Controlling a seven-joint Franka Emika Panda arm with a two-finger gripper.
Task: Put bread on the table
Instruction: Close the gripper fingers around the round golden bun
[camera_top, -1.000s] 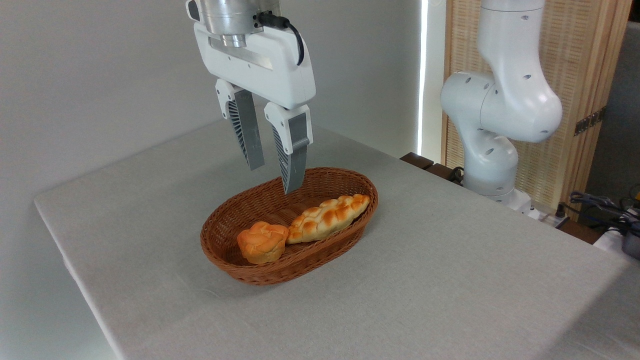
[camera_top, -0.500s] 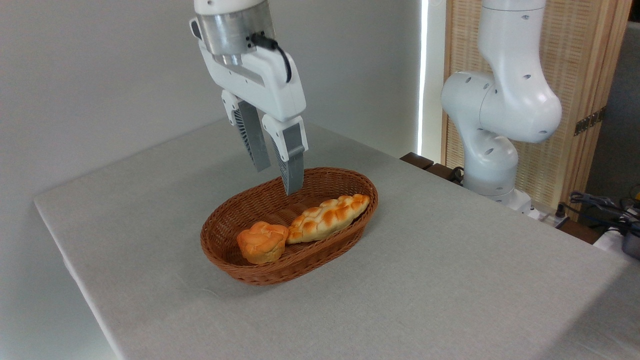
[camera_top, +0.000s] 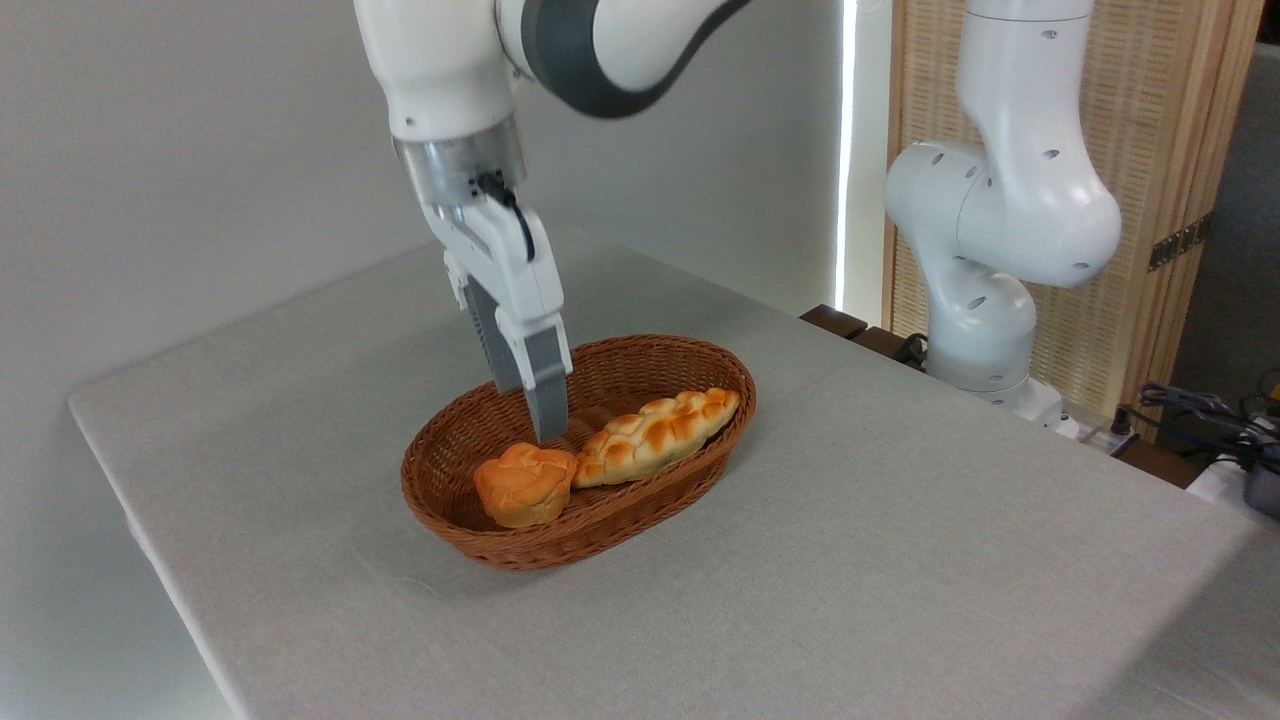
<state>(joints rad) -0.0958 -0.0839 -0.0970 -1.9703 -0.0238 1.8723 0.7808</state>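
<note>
- The table (camera_top: 300, 420), covered in light grey cloth, stretches bare to the left of the wicker basket (camera_top: 440, 500), leaving plenty of room to set something down.
- The bread (camera_top: 524, 483), a small orange-golden bun with a lumpy folded top, sits in the left end of the basket, just touching the pale braided loaf (camera_top: 655, 425) on its right.
- I judge the bun light and soft, probably springy under pressure, with a matte crust that should not slip; a gentle pinch across its rounded sides, below the folds, looks best, since a hard squeeze could dent it.
- The gripper (camera_top: 540, 425) hangs over the basket, just above and behind the bun and not touching it. It is seen edge-on, one finger partly hiding the other, but the claw is apart.
- Compared with half a second ago, the wrist has rotated, so the two fingers no longer show side by side, and the gripper has come lower and further left, towards the bun. Bun, loaf and basket have not shifted.
- The arm's white base (camera_top: 990, 300) stands at the right, beyond the table.
</note>
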